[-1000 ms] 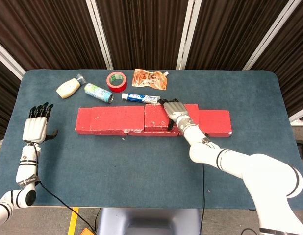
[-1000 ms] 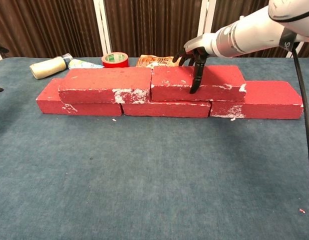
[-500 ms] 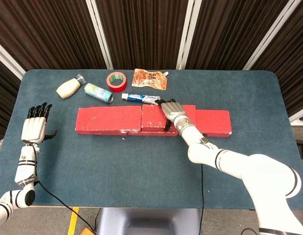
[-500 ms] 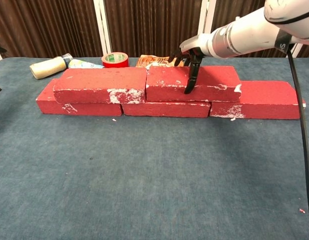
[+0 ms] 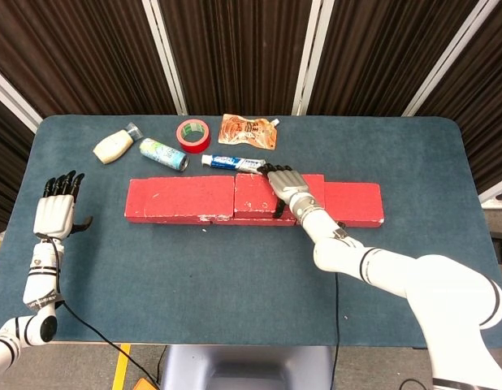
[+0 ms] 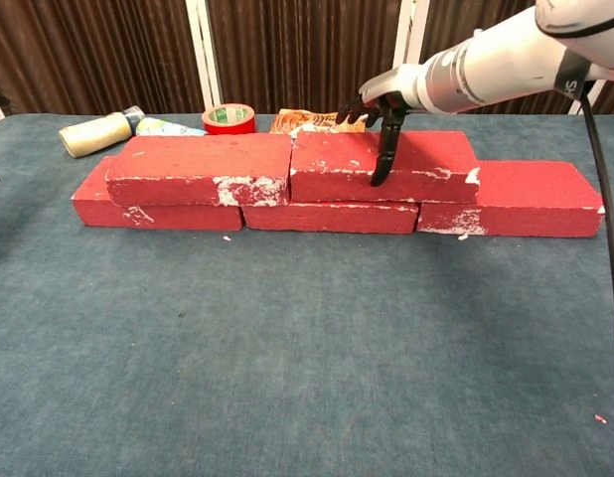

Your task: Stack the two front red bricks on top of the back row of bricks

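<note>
- Movement over the last second was small: the upper right brick (image 6: pixel 383 166), with the right hand (image 5: pixel 288 188) draped over it, slid slightly left together with the upper left brick (image 6: pixel 200 169), the two already touching a second earlier; in the final half second it hardly shifted.
- Fingers of the right hand lay across the brick's top, with the thumb hooked down its front face; they still gripped it, though whether firmly I cannot tell.
- By my judgement both front bricks already sat on the back row, so only letting go and drawing the arm away remained.
- The left hand (image 5: pixel 56 213) hovered at the table's left edge, well apart from the bricks, holding nothing, its fingers straight and slightly spread; it had hardly moved in the head view.
- Bricks counted five: two on top, three beneath, namely the bottom left brick (image 6: pixel 153 211), bottom middle brick (image 6: pixel 330 218) and bottom right brick (image 6: pixel 531 200).
- Behind the row lay one each: a cream bottle (image 5: pixel 113 147), a small blue-green bottle (image 5: pixel 162 153), a red tape roll (image 5: pixel 193 134), an orange pouch (image 5: pixel 248 130) and a toothpaste tube (image 5: pixel 234 162).
</note>
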`<state>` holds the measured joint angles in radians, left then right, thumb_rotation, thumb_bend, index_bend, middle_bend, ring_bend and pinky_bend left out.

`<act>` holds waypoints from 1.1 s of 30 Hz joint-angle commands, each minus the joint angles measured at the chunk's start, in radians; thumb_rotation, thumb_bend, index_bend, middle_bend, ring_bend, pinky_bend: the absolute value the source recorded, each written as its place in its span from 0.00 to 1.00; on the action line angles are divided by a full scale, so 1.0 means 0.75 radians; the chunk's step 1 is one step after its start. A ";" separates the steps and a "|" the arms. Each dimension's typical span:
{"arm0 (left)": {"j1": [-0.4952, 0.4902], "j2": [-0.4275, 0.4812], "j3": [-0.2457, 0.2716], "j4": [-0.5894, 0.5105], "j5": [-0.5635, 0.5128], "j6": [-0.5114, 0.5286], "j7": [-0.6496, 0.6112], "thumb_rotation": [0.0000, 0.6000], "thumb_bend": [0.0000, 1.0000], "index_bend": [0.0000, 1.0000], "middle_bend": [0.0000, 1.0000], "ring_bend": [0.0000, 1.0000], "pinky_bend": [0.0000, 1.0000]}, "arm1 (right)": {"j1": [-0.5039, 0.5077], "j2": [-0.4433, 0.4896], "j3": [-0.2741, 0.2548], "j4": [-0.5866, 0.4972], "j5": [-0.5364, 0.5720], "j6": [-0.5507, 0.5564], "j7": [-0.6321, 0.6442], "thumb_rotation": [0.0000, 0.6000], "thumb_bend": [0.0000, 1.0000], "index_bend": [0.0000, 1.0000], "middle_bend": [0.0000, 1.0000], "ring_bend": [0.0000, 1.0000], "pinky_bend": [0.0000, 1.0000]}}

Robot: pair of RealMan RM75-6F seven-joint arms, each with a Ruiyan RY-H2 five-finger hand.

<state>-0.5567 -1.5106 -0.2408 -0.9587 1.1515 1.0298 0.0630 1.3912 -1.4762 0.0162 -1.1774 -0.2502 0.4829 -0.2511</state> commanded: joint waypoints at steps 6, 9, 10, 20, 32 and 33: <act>0.000 -0.006 -0.005 -0.016 -0.014 0.000 0.025 1.00 0.28 0.00 0.00 0.00 0.00 | -0.080 0.122 0.039 -0.178 -0.097 0.074 0.063 1.00 0.00 0.03 0.08 0.06 0.00; 0.004 -0.016 -0.004 -0.020 -0.016 0.009 0.031 1.00 0.28 0.00 0.00 0.00 0.00 | -0.180 0.239 0.063 -0.351 -0.231 0.180 0.113 1.00 0.00 0.03 0.08 0.06 0.00; 0.005 -0.017 -0.003 -0.023 -0.013 0.014 0.032 1.00 0.28 0.00 0.00 0.00 0.00 | -0.211 0.270 0.069 -0.400 -0.272 0.216 0.128 1.00 0.00 0.03 0.08 0.06 0.00; 0.040 0.020 0.002 -0.110 -0.027 0.029 0.035 1.00 0.28 0.00 0.00 0.00 0.00 | -0.725 0.539 -0.010 -0.868 -0.882 0.908 0.270 1.00 0.00 0.03 0.08 0.06 0.00; 0.123 0.090 0.024 -0.215 0.013 0.153 0.031 1.00 0.29 0.00 0.00 0.00 0.00 | -1.316 0.344 -0.202 -0.556 -1.373 1.488 0.482 1.00 0.00 0.03 0.08 0.06 0.00; 0.126 0.090 0.028 -0.210 0.021 0.158 0.027 1.00 0.29 0.00 0.00 0.00 0.00 | -1.352 0.323 -0.213 -0.517 -1.395 1.501 0.498 1.00 0.00 0.03 0.08 0.06 0.00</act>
<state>-0.4649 -1.4443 -0.2230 -1.1198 1.1622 1.1445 0.0845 0.4639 -1.1792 -0.0974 -1.6507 -1.2248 1.5584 0.0674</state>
